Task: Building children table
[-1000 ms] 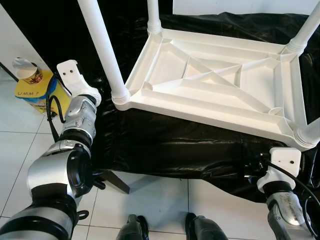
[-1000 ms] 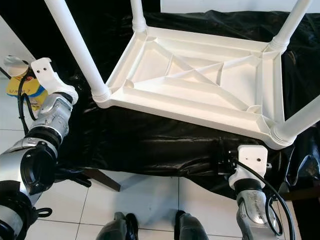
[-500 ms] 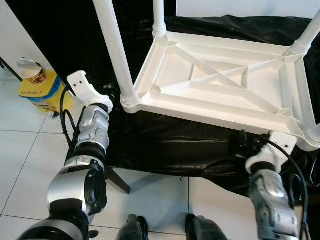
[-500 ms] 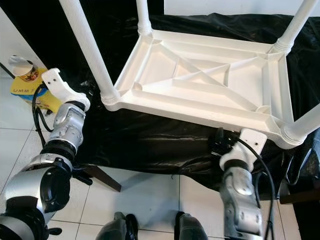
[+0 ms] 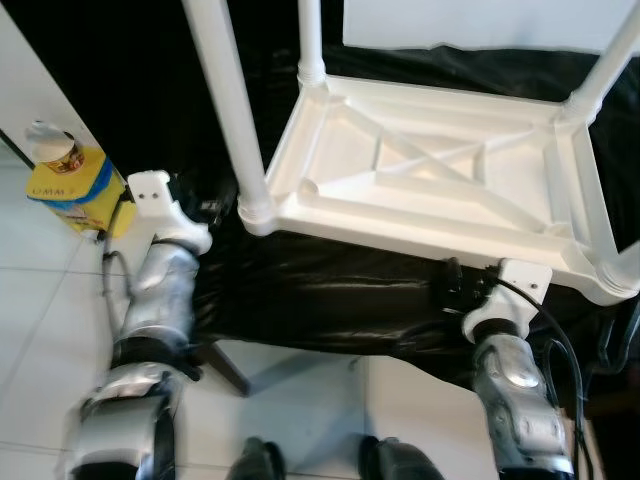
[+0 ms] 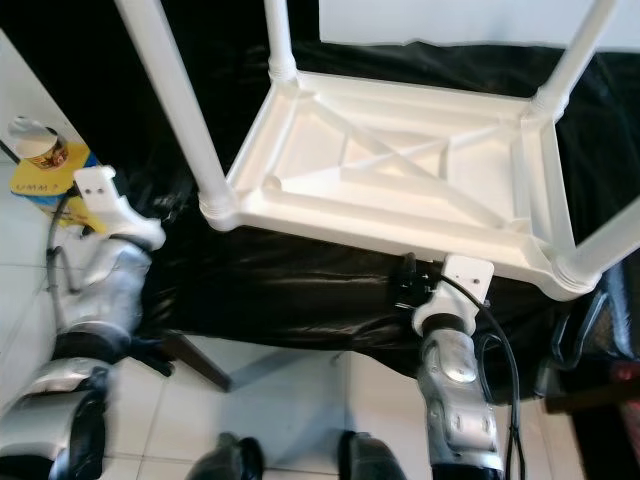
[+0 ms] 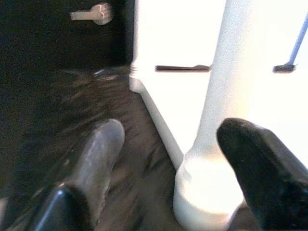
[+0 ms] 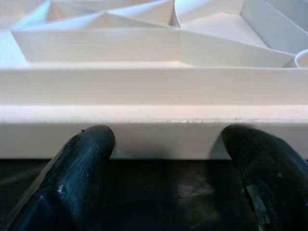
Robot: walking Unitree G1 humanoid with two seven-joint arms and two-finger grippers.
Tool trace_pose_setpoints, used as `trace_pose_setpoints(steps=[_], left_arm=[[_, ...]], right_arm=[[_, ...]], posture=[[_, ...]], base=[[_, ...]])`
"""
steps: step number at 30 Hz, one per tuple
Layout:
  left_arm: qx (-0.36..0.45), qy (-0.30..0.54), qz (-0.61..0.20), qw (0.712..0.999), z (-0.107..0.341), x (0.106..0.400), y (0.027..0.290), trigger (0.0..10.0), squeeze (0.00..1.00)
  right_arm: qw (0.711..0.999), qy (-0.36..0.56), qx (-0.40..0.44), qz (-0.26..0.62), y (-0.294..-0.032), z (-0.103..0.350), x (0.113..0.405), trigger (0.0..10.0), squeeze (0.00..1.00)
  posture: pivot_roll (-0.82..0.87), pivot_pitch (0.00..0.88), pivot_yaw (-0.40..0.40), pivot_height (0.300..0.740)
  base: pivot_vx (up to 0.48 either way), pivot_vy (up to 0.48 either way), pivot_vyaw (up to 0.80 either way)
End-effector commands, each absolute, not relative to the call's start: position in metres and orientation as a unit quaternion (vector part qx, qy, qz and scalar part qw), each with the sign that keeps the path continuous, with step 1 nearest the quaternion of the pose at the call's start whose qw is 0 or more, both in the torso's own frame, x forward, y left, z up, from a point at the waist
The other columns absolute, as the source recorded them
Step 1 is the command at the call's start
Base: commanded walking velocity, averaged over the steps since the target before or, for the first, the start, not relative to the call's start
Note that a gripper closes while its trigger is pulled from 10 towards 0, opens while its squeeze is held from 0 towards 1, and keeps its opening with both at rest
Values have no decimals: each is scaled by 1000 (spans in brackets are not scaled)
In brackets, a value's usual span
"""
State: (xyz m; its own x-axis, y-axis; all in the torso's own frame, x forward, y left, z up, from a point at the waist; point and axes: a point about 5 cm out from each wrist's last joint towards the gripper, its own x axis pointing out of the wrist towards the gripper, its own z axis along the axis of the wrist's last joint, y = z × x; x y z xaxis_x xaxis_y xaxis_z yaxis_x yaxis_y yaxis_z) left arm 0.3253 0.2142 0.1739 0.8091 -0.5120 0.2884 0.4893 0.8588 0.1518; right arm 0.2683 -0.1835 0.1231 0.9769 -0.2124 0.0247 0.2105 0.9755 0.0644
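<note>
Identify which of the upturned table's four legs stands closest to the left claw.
The near-left corner leg, rising just beside the left claw; the other three legs stand farther off.

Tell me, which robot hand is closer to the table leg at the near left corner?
The left. The left gripper is open right at the base of that table leg, both fingers to the left of it. The right gripper faces the table's near edge, further along.

"UMM" on yellow-blue box [image 5: 72, 187]
</note>
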Motion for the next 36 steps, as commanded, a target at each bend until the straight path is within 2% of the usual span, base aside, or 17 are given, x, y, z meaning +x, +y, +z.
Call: trace_pose_setpoints(steps=[1, 4, 6, 8, 11, 12, 15, 18, 24, 33, 36], left_arm=[[58, -160, -283, 944, 177, 322, 207, 10000, 0], [75, -154, -296, 940, 175, 312, 202, 10000, 0], [102, -144, -340, 924, 169, 298, 180, 10000, 0], [102, -144, -340, 924, 169, 298, 180, 10000, 0], [106, -138, -370, 913, 167, 294, 160, 10000, 0], [103, -137, -386, 907, 167, 294, 149, 10000, 0], [100, -136, -396, 903, 168, 294, 143, 10000, 0], [103, -132, -421, 892, 167, 295, 124, 10000, 0], [126, -116, -430, 886, 165, 303, 101, 10000, 0], [148, -85, -461, 871, 165, 309, 88, 10000, 0], [181, -63, -471, 861, 159, 318, 79, 10000, 0]], right_arm=[[995, -23, 30, -89, -178, 123, 271, 10000, 0], [996, -25, 27, -76, -175, 123, 274, 10000, 0], [998, -28, 21, -57, -170, 125, 282, 10000, 0], [998, -28, 21, -57, -170, 125, 282, 10000, 0], [998, -33, 17, -48, -169, 125, 286, 10000, 0], [998, -39, 14, -44, -170, 126, 287, 10000, 0], [998, -43, 13, -42, -171, 126, 287, 10000, 0], [997, -72, 4, -25, -168, 132, 284, 10000, 0], [994, -110, -12, -15, -168, 143, 281, 10000, 0], [993, -110, -21, -29, -176, 140, 274, 10000, 0], [993, -112, -26, -40, -182, 140, 269, 10000, 0]], posture=[[-27, 90, -44, 740], [4, 79, -65, 740], [24, 72, -74, 740], [24, 72, -74, 740], [40, 69, -77, 740], [42, 69, -75, 740], [42, 69, -75, 740], [34, 68, -69, 740], [10, 83, -56, 740], [-9, 103, -45, 740], [-31, 116, -31, 740]], base=[[0, 0, 0], [0, 0, 0], [0, 0, 0], [0, 0, 0], [0, 0, 0], [0, 0, 0], [0, 0, 0], [0, 0, 0], [0, 0, 0], [0, 0, 0], [0, 0, 0]])
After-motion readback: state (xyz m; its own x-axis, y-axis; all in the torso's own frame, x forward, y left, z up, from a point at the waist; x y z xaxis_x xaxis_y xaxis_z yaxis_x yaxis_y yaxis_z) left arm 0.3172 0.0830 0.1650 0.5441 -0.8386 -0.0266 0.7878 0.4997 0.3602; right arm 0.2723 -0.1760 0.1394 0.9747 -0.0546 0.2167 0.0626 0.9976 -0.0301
